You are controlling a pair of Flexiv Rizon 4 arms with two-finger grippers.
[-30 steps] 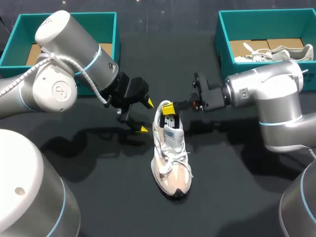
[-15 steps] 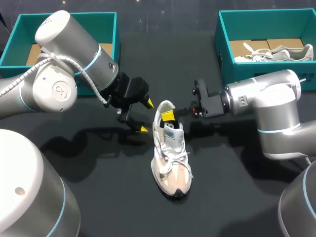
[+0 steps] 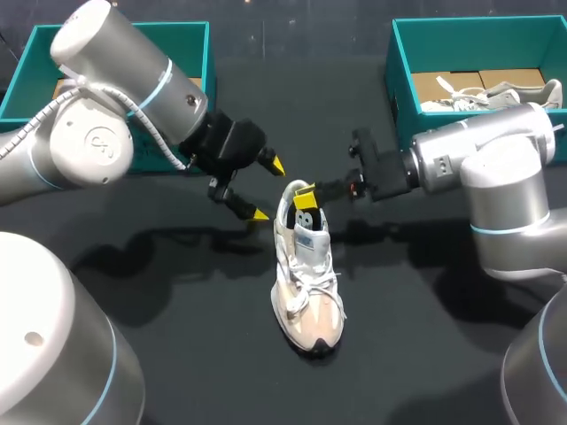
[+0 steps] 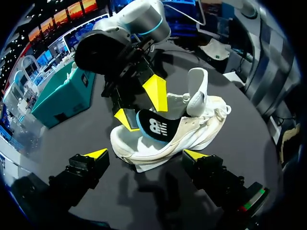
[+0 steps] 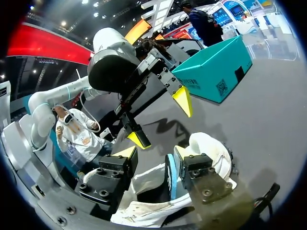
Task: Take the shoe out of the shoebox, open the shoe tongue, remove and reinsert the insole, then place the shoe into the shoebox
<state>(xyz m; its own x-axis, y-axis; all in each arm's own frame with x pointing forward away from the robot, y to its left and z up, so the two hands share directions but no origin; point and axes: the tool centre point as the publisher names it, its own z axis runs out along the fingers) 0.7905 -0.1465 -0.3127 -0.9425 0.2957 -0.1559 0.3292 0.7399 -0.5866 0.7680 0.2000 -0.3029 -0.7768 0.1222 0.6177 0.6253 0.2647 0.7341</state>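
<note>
Teal right shoebox holds a pale shoe.

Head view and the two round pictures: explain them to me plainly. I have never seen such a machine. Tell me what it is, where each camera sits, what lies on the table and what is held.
This is a robot with two arms, each ending in yellow-tipped jaws. The head view looks down from above and behind: the left arm comes in from the left, the right arm from the right. Each round picture comes from a camera on one arm's wrist. On the dark table lies a pale shoe. Behind it stand a left box and a right box, both teal; the right one holds another shoe. The left jaws stand open and empty beside the shoe. The right arm's end is at the shoe's heel opening, where a dark insole sticks up; whether it grips it is unclear.
</note>
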